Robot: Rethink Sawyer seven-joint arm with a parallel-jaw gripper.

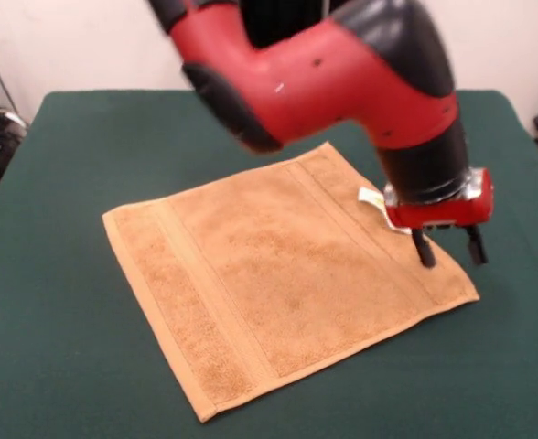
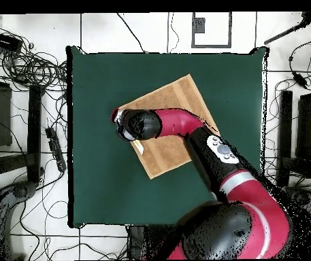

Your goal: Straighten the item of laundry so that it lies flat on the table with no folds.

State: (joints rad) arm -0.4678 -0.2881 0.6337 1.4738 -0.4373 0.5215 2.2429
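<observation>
The item of laundry [image 1: 278, 274], an orange-tan towel, lies spread flat on the table [image 1: 68, 183] with woven bands near its left and right edges. A white tag [image 1: 371, 199] sticks out at its right edge. My gripper [image 1: 449, 249] hangs just above the towel's right corner, beside the tag. It is open and its black fingers [image 1: 425, 249] hold nothing. From overhead, the towel [image 2: 175, 115] lies as a diamond on the green table [image 2: 96, 170]. The arm's wrist [image 2: 137, 124] covers its left corner and hides the gripper.
The arm's red and black elbow [image 1: 315, 73] hangs over the towel's far side. Cables [image 2: 32, 68] and dark equipment [image 2: 301, 136] lie on the floor around the table. The table edges run well outside the towel on every side.
</observation>
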